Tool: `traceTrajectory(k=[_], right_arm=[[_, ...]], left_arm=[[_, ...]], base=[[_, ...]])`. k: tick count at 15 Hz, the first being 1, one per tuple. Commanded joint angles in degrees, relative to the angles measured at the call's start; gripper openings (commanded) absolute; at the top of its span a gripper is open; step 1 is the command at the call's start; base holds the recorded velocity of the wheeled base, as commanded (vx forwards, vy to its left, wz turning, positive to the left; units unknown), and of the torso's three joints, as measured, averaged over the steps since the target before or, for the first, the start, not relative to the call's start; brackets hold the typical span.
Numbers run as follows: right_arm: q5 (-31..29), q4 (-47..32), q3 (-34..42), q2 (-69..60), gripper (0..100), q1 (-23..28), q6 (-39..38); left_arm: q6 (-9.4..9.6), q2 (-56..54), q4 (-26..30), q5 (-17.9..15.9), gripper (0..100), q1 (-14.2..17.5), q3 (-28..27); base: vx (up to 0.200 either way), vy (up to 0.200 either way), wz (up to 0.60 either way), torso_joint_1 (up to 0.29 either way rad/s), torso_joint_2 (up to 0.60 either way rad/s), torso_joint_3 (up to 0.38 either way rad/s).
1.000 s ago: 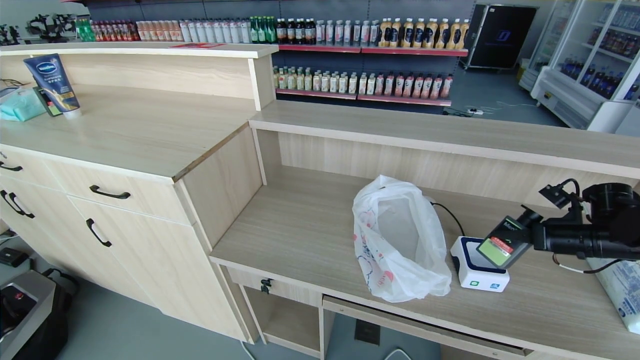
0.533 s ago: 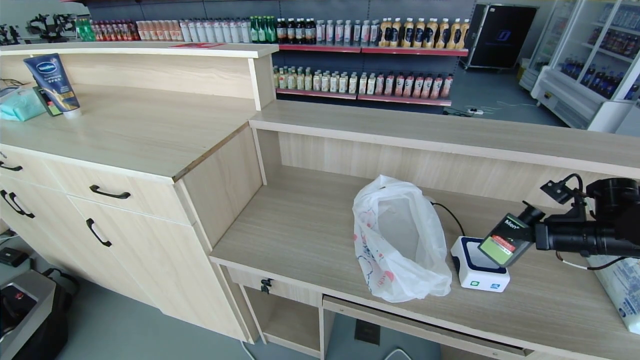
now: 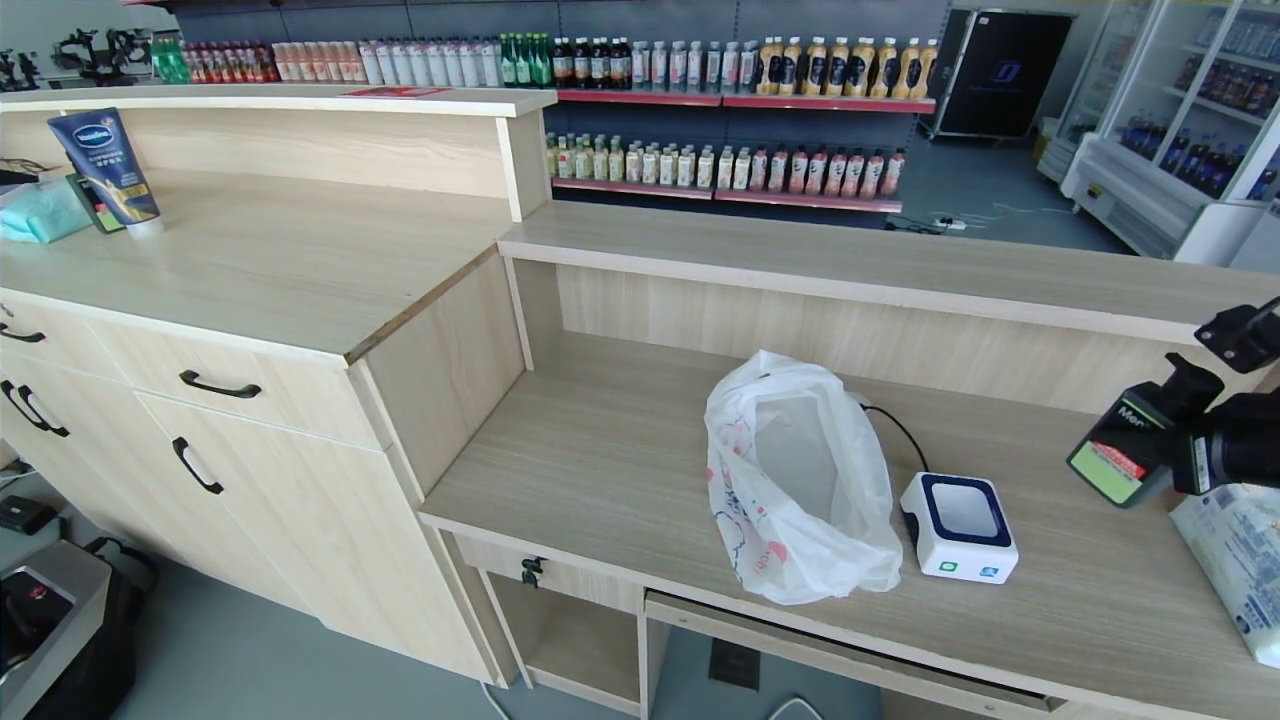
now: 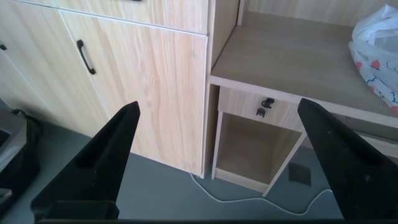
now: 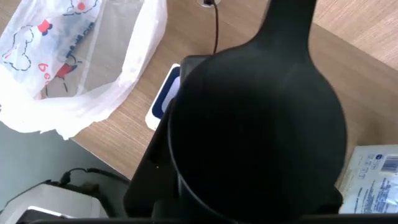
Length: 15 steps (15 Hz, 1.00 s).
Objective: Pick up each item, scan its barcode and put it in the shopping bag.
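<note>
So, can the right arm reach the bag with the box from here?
Probably yes. The right gripper holds the box above the counter, right of the scanner. Only that low scanner lies between it and the bag, whose mouth stands open.

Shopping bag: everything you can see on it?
The white thin-plastic shopping bag with red and blue printed figures stands slumped and crumpled on the light wooden lower counter, mouth open upward, nothing visible inside. The white barcode scanner with a dark window sits right beside it; contact is unclear. A black cable runs behind the bag.
</note>
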State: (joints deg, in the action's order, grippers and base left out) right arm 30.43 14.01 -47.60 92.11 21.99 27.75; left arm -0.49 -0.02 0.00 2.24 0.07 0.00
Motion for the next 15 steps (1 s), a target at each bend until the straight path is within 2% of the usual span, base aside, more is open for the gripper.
traceTrajectory(k=[1,3,5,6,11,15], right_arm=[[-1.25,1.29,0.49,-3.43,0,-1.07,0.29],[-4.32,6.56,0.76,-3.25,0,-3.62,-3.05],[-7.66,11.39,0.32,-1.67,0,-6.87,-10.17],[-7.84,14.73,-0.03,1.14,0,-9.6,-15.18],[-7.75,25.81,1.37,14.68,0,-14.78,-12.01],[-7.75,28.09,1.81,21.62,0,-15.75,-9.11]], left_arm=[[-0.04,0.02,0.0,0.04,100,0.01,0.0],[-0.04,0.02,0.0,0.04,100,0.01,0.0],[-0.04,0.02,0.0,0.04,100,0.01,0.0],[-0.04,0.02,0.0,0.04,100,0.01,0.0],[-0.04,0.02,0.0,-0.05,100,0.01,0.0],[-0.04,0.02,0.0,0.04,100,0.01,0.0]], base=[[0.0,0.0,0.6,0.002,0.0,0.002],[0.0,0.0,0.6,0.002,0.0,0.005],[0.0,0.0,0.6,0.0,0.0,0.005],[0.0,0.0,0.0,0.0,0.0,0.0],[0.0,0.0,0.0,0.0,0.0,0.0],[0.0,0.0,0.0,0.0,0.0,0.0]])
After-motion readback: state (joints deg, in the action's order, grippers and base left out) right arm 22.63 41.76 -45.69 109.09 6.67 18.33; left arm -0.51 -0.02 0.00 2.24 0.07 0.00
